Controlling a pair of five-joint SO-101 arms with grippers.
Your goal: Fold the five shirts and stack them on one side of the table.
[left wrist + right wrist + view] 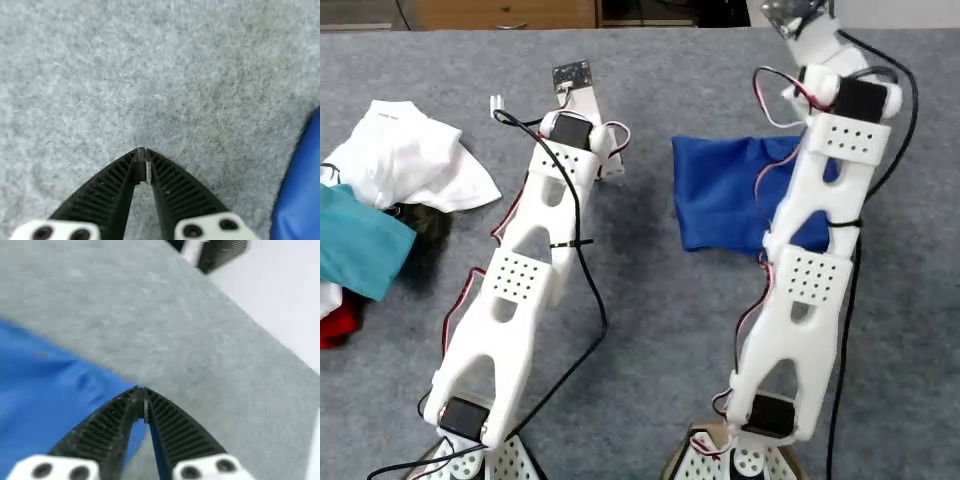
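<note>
The grey felt table cover (160, 75) lies under the left gripper (141, 161) and all around it, while beyond the right gripper (144, 401) its edge meets a pale surface (280, 305) and a dark object (220, 252), too blurred to name.

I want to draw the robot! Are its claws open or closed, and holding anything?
Left gripper: closed, empty.
Right gripper: closed, empty.

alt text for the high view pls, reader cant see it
A blue shirt lies on the grey table, partly under the right arm. The left arm stretches over bare table beside it. By the picture's left edge, a white shirt, a teal shirt and bits of black cloth and red cloth are heaped together.
</note>
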